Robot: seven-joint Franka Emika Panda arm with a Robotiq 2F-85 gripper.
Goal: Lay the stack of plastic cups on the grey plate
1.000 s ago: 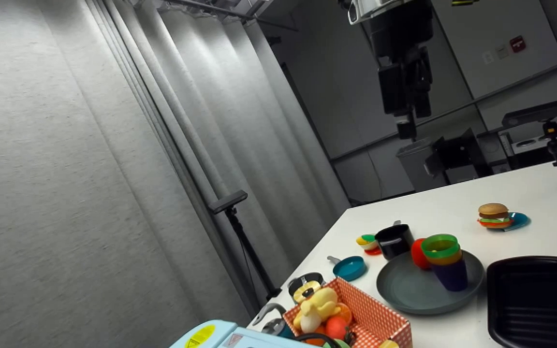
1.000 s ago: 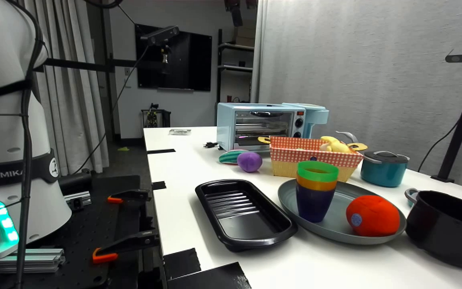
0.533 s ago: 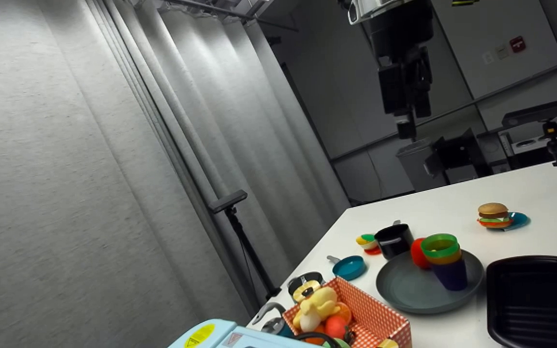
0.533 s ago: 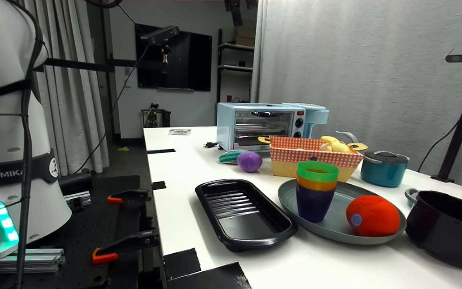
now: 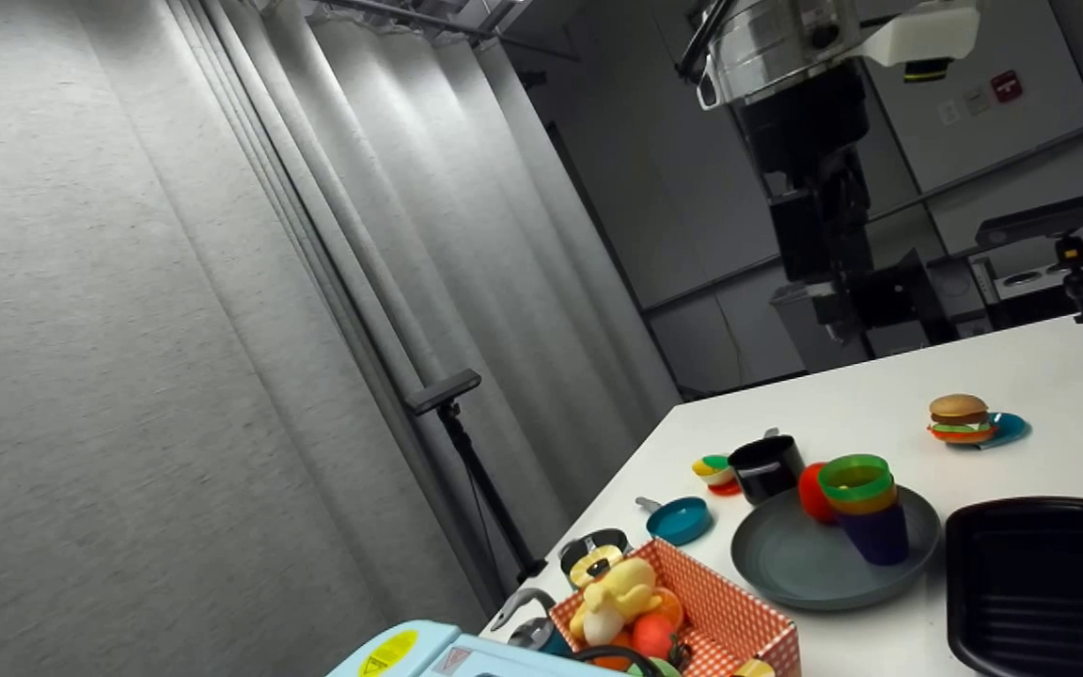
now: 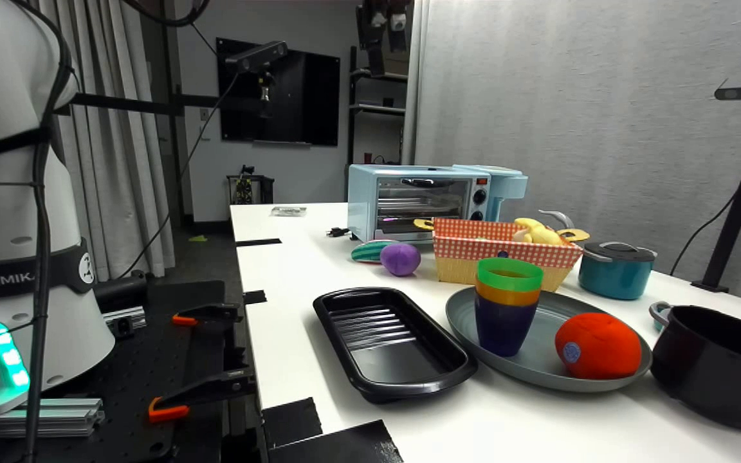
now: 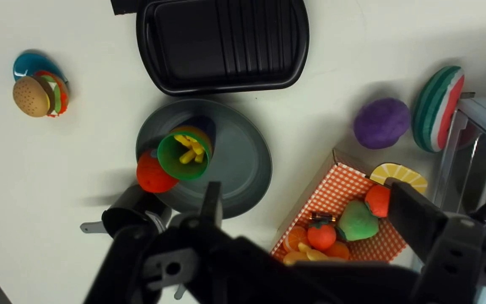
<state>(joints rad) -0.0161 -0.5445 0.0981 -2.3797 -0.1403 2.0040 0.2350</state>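
- White table (image 6: 309,257), right of centre: stack of plastic cups (image 6: 507,310) upright on grey plate (image 6: 550,318).
- Gripper (image 7: 306,192) wide, empty.
- Placing looks done; laying flat may remain.

Arm (image 6: 20,193): lwr. part is standing approx. upright in an ext. view, upr. part running off the top edge. Wrist (image 5: 781,52): is hanging high in an ext. view. Gripper (image 7: 307,192): is pointing approx. straight down, hanging in upr. part of both ext. views. Fingers (image 7: 416,215): are standing wide apart per wrist view; ext. views are showing them too dark to judge gap.
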